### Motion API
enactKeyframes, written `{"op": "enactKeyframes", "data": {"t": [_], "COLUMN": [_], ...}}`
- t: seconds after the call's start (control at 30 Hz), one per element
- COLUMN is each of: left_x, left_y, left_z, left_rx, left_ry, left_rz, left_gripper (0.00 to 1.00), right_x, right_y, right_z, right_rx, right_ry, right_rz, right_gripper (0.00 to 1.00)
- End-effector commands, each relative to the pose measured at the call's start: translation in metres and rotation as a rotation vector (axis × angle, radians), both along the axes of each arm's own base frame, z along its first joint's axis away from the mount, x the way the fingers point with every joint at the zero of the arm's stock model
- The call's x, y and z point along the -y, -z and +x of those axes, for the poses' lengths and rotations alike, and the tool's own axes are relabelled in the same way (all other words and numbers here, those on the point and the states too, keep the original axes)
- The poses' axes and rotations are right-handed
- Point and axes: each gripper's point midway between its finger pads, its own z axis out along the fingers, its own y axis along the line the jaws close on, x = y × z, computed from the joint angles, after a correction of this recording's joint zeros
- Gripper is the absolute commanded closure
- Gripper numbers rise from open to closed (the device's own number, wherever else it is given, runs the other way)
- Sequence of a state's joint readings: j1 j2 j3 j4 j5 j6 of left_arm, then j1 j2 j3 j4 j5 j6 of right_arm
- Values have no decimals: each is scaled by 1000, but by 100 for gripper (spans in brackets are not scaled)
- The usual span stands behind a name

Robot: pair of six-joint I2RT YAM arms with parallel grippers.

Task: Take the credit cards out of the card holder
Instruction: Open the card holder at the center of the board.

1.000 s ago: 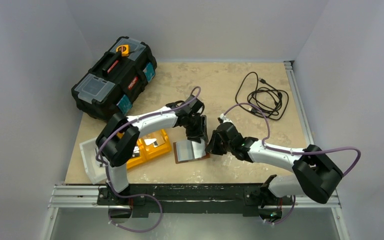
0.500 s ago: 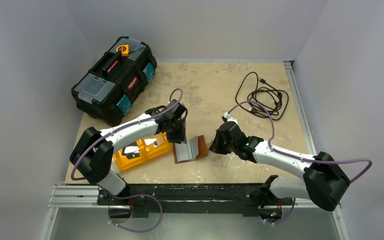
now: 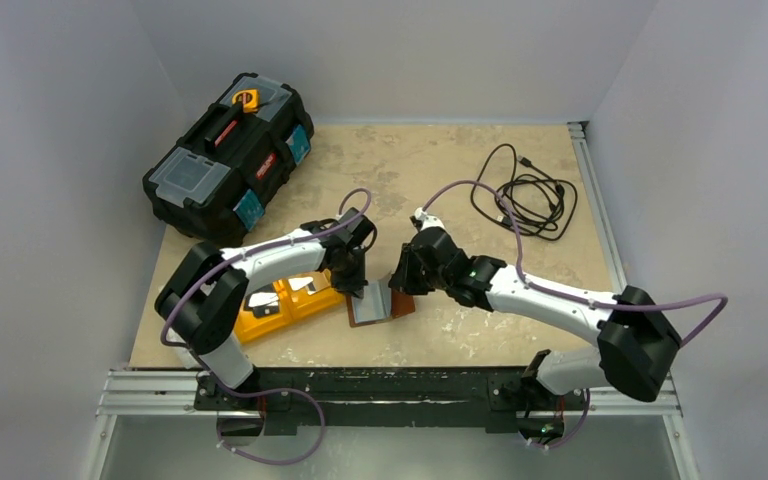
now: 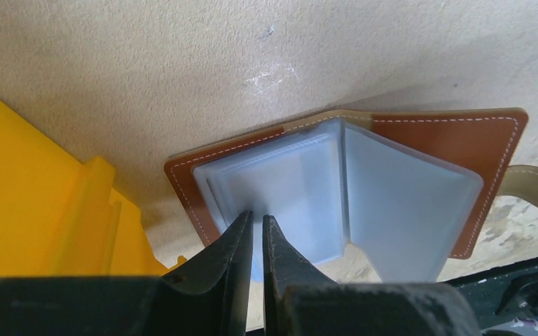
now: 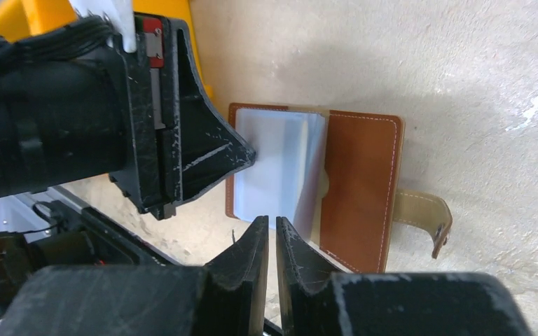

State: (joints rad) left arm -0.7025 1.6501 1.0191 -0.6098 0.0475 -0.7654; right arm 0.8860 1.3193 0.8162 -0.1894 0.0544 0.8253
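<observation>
Tabletop (image 3: 440, 170), brown card holder (image 3: 378, 304) (open)

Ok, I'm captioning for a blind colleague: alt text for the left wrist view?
An open brown card holder with plastic sleeves lies on a beige table; the left gripper, jaws nearly together, meets the sleeves' near edge. An orange tray sits left.

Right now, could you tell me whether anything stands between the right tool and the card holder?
Nothing visible does. The right tool points straight at the open card holder, its tips close to the sleeves. The left tool pinches a sleeve at the left page, off that line.
</observation>
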Motion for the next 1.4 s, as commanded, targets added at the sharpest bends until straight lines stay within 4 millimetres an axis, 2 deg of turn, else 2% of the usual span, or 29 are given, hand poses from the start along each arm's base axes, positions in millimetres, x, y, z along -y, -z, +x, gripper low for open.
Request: {"op": "enactKeyframes", "data": {"t": [0.0,0.17,0.3,0.37,0.43,0.53,0.7,0.77,0.9,1.17,1.37], "left_x": [6,8,10,12,15,20,33,37,40,44,44], "left_y": [-2,0,-1,-2,-3,-3,1,1,0,-5,-11], "left_z": [13,13,15,15,16,17,16,16,17,18,18], "left_rx": [33,28,27,26,25,19,-8,-13,-18,-16,-3], "left_ry": [-8,-7,-4,0,4,10,20,21,19,28,38], "left_rz": [-14,-19,-25,-30,-39,-56,-90,-102,-112,-129,-141], "left_gripper": [91,92,92,92,93,93,93,93,93,93,93], "right_x": [-18,-23,-13,-9,-5,-3,-23,-34,-45,-34,-28], "right_y": [-11,9,26,28,24,4,-17,-16,4,57,87], "right_z": [5,2,3,0,-1,3,-5,-12,-20,-25,-21], "right_rx": [30,-1,-17,-24,-17,32,61,58,18,-54,-83], "right_ry": [-44,-64,-36,-34,-24,-8,-68,-100,-123,-82,-50], "right_rz": [36,16,-41,-50,-40,-24,22,25,15,-54,-109], "right_gripper": [90,91,91,92,91,86,84,83,85,88,88]}}
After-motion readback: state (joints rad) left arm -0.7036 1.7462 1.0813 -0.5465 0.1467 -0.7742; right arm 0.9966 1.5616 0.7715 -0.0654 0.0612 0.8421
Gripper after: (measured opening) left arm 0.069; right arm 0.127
